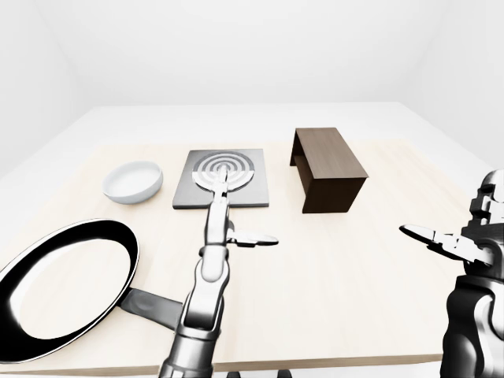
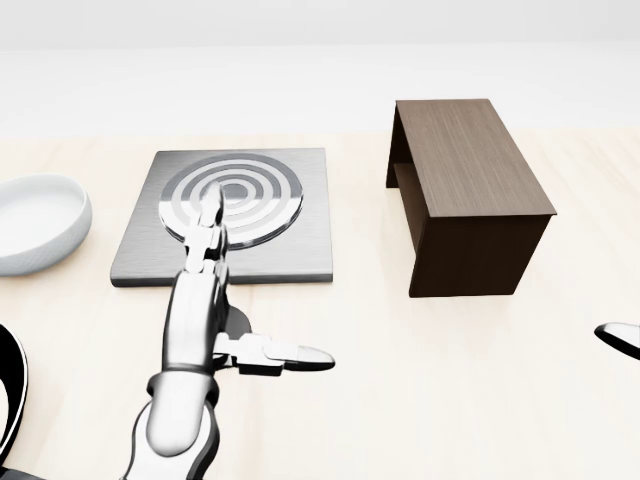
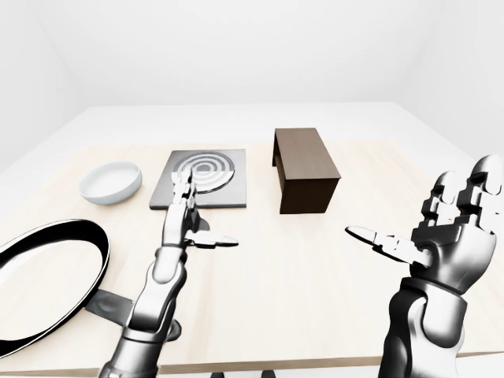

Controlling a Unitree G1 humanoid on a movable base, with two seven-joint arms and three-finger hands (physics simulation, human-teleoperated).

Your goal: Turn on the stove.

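While its fingers stretch straight out and its thumb juts sideways, the left hand (image 2: 205, 270) holds nothing: it is spread flat and open, grasping no object. In the head view its fingertips (image 2: 210, 212) overlap the near part of the stove (image 2: 300, 215), over the lower left of the ringed burner (image 2: 232, 197); whether they touch the plate or hover above it cannot be told from these views. The stove is a flat grey square slab lying on the pale wooden table (image 2: 400, 400), between a white bowl (image 2: 35, 222) to its left and a dark wooden box (image 2: 465, 195) to its right. No knob or switch can be made out on it. A black frying pan (image 1: 67, 287) lies at the lower left of the left-eye view, well apart from the stove. The right hand (image 3: 441, 236) is raised at the right with fingers spread, holding nothing, far from the work.

The step in hand looks like the reach to the stove's surface. The next move likely calls for pressing down on the plate or finding its control.
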